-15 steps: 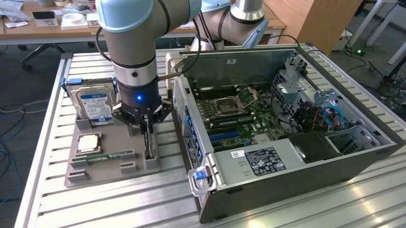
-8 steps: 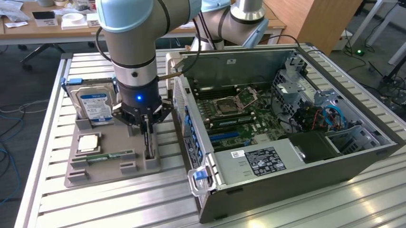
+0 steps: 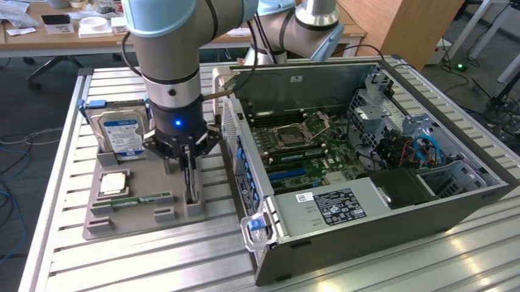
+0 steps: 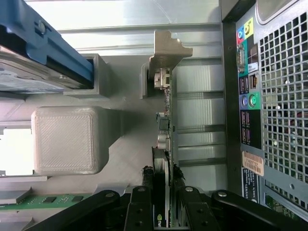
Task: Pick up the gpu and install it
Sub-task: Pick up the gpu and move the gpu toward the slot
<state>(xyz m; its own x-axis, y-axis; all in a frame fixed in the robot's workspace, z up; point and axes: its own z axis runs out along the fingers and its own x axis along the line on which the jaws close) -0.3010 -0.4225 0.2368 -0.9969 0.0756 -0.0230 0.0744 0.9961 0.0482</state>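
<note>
One gripper (image 4: 166,195) has its two black fingers (image 4: 139,209) clamped on either face of the single gpu (image 4: 166,120). The card stands on edge in a slot of the grey ribbed-plastic holder (image 3: 130,214), with its silver bracket (image 4: 166,53) at the far end. The arm (image 3: 167,55) reaches straight down to it, wrist vertical. The holder also carries one memory stick (image 3: 134,201), one square processor (image 3: 114,181) and one upright hard drive (image 3: 120,131). Just beside it, on the exterior view's right, one open metal computer case (image 3: 366,213) lies on the slatted aluminium table (image 3: 122,261)
</note>
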